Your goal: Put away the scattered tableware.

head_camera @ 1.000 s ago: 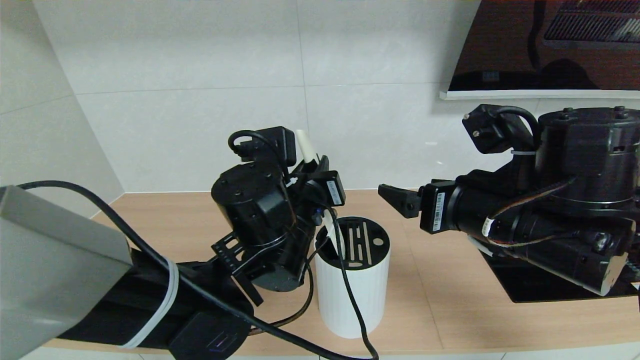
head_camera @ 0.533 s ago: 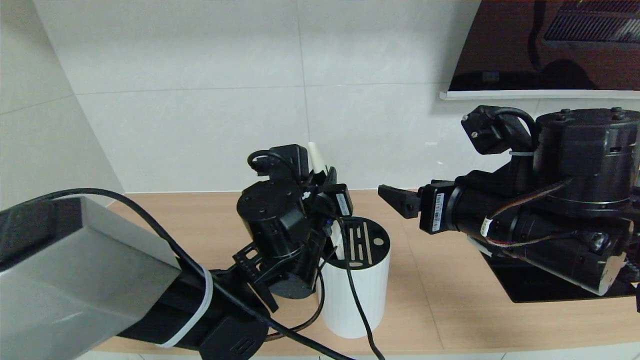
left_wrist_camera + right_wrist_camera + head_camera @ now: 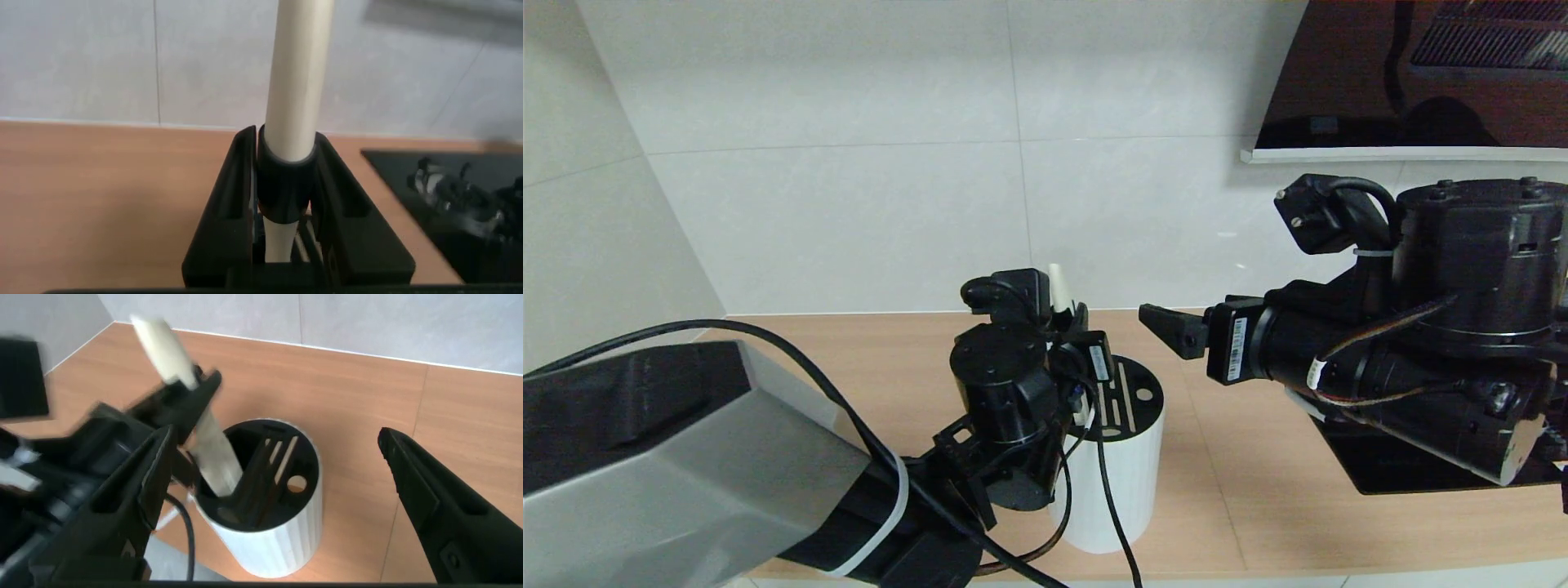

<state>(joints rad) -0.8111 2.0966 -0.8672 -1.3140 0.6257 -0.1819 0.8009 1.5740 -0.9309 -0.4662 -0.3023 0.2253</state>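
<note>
Showing the left gripper (image 3: 288, 175) clamped mid-handle on a cream-handled utensil (image 3: 298, 73), probably light, stiff and slippery, its lower end inside the white slotted holder (image 3: 1123, 474) on the wooden counter (image 3: 1241, 506); the right gripper (image 3: 1172, 328) hangs wide, empty.

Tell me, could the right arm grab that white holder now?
Probably yes, from its side: the right gripper hangs open beside the holder, with bare counter between them. The top looks blocked, as the left gripper holds a utensil in it.
</note>
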